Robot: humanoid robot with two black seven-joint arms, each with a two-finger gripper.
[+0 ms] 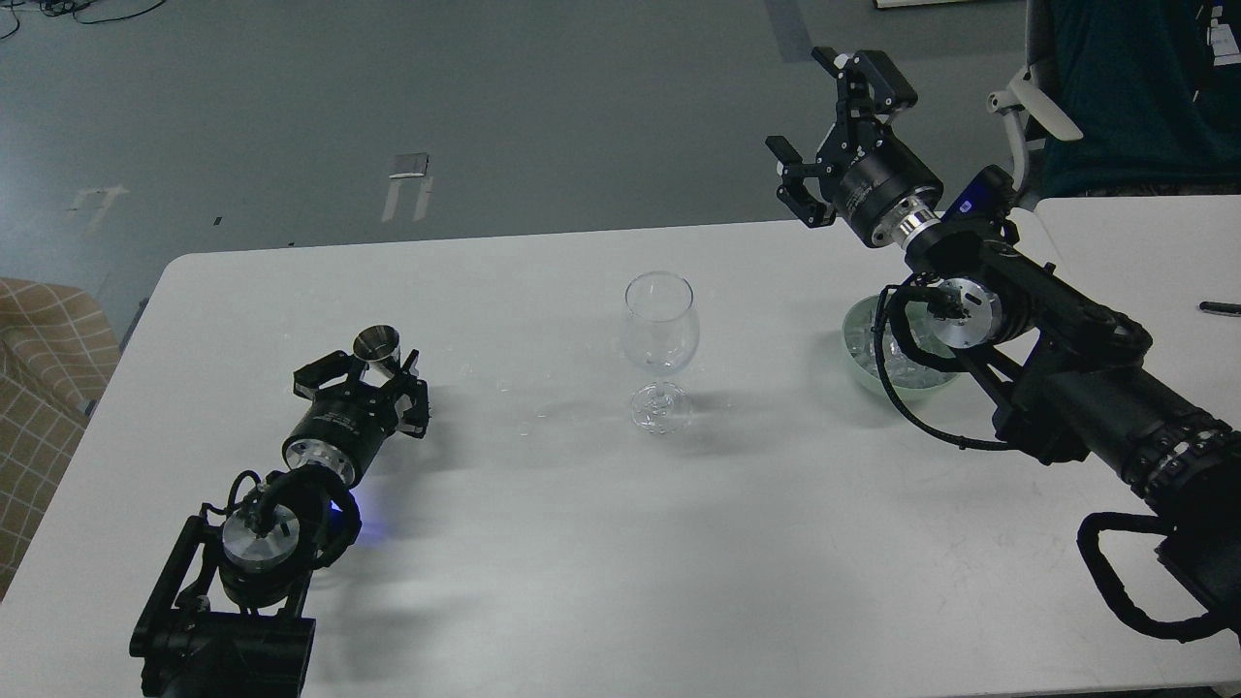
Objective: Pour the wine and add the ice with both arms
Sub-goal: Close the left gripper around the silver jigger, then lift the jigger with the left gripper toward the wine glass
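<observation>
Grey floor [485, 87]; white table [679, 543]; checked seat, perhaps sofa [48, 359], left.

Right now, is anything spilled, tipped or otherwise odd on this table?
Small clear droplets or bits lie scattered on the table left of the upright wine glass. Whether water or ice, I cannot tell.

left arm [262, 523] low and extended forward, its gripper [373, 373] closed on a small metal cup; right arm [1047, 359] angled up, gripper [839, 136] raised, fingers wide apart.
</observation>
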